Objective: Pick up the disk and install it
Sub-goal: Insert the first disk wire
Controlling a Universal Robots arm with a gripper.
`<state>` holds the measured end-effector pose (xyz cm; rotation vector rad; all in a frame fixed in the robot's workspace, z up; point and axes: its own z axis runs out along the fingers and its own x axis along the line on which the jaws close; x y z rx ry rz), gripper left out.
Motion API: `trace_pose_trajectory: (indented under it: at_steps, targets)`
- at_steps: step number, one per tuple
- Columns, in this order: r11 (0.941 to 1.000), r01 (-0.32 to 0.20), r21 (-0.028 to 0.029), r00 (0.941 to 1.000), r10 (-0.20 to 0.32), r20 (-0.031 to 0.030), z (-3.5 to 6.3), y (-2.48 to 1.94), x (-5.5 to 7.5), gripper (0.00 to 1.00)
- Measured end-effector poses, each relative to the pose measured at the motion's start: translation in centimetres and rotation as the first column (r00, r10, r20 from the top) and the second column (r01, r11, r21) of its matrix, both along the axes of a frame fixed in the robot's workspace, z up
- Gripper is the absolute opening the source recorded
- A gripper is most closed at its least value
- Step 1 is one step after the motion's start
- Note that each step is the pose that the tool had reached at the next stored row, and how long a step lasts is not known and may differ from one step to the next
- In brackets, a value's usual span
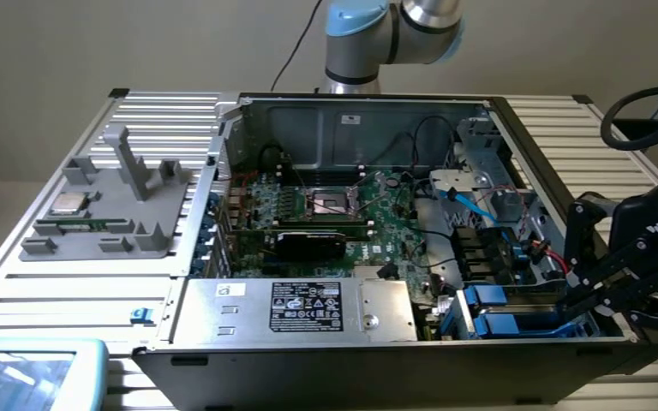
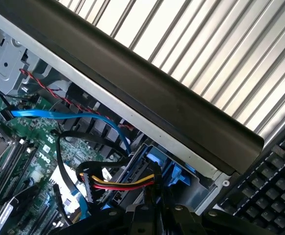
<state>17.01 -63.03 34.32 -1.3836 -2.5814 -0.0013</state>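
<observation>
Disk: flat silver-grey hard drive in a bright blue plastic frame (image 1: 517,324); you find it low in the drive bay, at the case's near corner on the exterior view's right
Gripper: black robot gripper (image 1: 583,300) right at that frame; it is nearly closed, but you cannot tell whether it is gripping
Cable: red, yellow and black wire bundle (image 2: 122,182) just beside the bay
Case: open black computer case (image 1: 421,364); green motherboard (image 1: 352,218) inside
Progress: pick-up looks done; full seating is unconfirmed

place: robotics lab | evidence: open computer case (image 1: 352,128), slatted aluminium table (image 1: 32,291), robot arm (image 1: 392,34)
</observation>
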Motion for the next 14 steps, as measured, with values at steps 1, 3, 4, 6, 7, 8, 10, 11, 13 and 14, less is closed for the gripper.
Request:
trace_pose_trajectory:
  at_steps: [1,3,4,6,7,8,10,11,13,14]
  targets:
    - [1.0000,0.000,-0.0005,1.0000,0.000,0.0000,0.00,0.09,-0.01,0.16]
    - [1.0000,0.000,-0.0010,1.0000,0.000,0.0000,0.00,0.28,-0.06,0.16]
    - [1.0000,0.000,-0.0016,1.0000,0.000,0.0000,0.00,0.37,-0.09,0.16]
    - [1.0000,0.000,-0.0036,1.0000,0.000,0.0000,0.00,0.57,-0.16,0.16]
    - [1.0000,0.001,-0.0045,1.0000,-0.001,0.0000,-0.01,0.64,-0.20,0.16]
    - [1.0000,0.001,-0.0066,1.0000,-0.001,0.0000,-0.02,0.66,-0.22,0.16]
    - [0.9998,0.002,-0.0221,1.0000,-0.002,0.0000,-0.07,0.68,-0.25,0.16]
    - [0.9994,0.003,-0.0332,1.0000,-0.003,0.0000,-0.09,0.69,-0.27,0.16]
    - [0.9987,0.004,-0.0504,1.0000,-0.004,0.0001,-0.13,0.72,-0.31,0.16]
    - [0.9986,0.005,-0.0535,1.0000,-0.005,0.0002,-0.15,0.74,-0.34,0.16]
